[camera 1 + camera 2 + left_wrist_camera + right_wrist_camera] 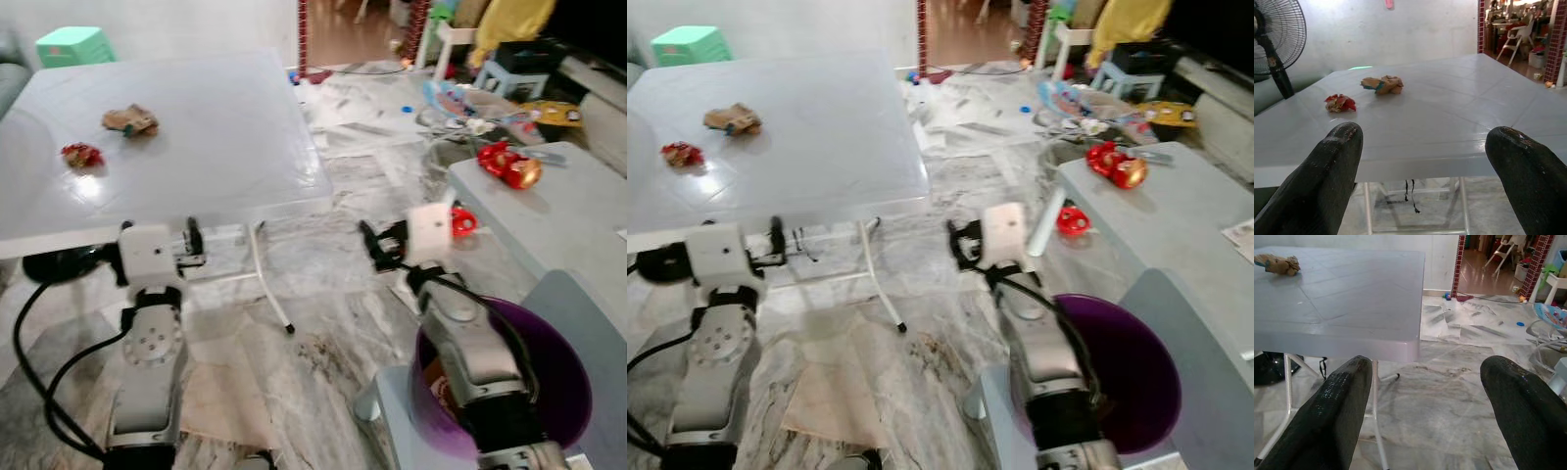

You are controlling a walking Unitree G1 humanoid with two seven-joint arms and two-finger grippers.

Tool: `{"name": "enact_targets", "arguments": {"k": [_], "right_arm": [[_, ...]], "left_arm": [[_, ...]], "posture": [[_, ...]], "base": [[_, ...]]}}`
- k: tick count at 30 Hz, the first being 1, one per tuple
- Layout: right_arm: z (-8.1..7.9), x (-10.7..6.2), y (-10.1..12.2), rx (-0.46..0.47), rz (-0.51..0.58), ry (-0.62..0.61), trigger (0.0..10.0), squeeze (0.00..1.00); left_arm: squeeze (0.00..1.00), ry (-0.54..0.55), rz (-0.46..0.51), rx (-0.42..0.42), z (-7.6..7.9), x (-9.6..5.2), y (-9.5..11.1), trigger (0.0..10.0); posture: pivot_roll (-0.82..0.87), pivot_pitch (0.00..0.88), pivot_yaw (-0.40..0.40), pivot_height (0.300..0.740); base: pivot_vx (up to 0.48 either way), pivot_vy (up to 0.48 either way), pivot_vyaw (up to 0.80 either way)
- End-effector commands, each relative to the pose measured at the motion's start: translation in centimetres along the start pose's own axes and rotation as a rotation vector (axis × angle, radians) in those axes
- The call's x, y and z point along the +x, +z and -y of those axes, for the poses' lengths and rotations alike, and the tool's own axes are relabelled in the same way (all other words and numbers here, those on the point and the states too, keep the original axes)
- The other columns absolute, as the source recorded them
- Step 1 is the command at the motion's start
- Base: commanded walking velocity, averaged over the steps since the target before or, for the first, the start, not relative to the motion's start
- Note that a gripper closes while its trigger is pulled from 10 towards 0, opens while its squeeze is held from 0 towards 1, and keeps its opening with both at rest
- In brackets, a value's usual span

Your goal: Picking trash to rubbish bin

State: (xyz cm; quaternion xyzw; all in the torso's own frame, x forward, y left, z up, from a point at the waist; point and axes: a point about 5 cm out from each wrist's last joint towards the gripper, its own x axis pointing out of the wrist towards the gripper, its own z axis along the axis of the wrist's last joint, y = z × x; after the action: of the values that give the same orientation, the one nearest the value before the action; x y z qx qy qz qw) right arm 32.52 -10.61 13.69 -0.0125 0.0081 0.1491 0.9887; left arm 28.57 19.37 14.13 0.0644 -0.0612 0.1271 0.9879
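On the white folding table (225, 147) lie two pieces of trash: a brown crumpled wrapper (129, 120) and, left of it, a red crumpled wrapper (81, 154). Both appear in the left wrist view, the brown wrapper (1382, 84) beyond the red one (1340, 103). My left gripper (188, 243) hovers open and empty at the table's near edge. Over the floor right of the table, my right gripper (380, 245) is open and empty too. A purple bin (563, 387) stands at the lower right, beside my right forearm.
A grey low table (549, 215) with red toys (509, 164) stands at the right. Beyond the white table are a green stool (73, 44) and a fan (1276, 39). Toys and papers litter the marble floor (392, 108); flat cardboard (225, 392) lies between my arms.
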Motion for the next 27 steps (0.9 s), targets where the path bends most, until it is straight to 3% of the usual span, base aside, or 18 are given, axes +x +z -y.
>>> {"name": "enact_targets", "arguments": {"k": [1,16,27], "right_arm": [[0.05,0.12,0.04,-0.003,-0.006,0.005,10.0,0.00],[0.78,-0.17,-0.19,-0.016,-0.016,-0.002,10.0,0.00],[0.29,0.00,0.02,-0.008,-0.007,0.004,10.0,0.00]], "left_arm": [[0.00,0.000,-0.008,0.002,-0.19,-0.25,-0.01,10.0],[0.00,-0.018,-0.020,0.011,0.27,-0.20,0.01,10.0],[0.00,-0.019,-0.032,0.013,0.44,-0.28,-0.10,10.0]], "posture": [[0.02,0.083,-0.037,0.740],[0.01,0.079,-0.034,0.740],[0.01,0.086,-0.030,0.740]], "base": [[0.000,0.360,0.00],[0.000,0.441,0.00],[0.000,0.462,0.00]]}}
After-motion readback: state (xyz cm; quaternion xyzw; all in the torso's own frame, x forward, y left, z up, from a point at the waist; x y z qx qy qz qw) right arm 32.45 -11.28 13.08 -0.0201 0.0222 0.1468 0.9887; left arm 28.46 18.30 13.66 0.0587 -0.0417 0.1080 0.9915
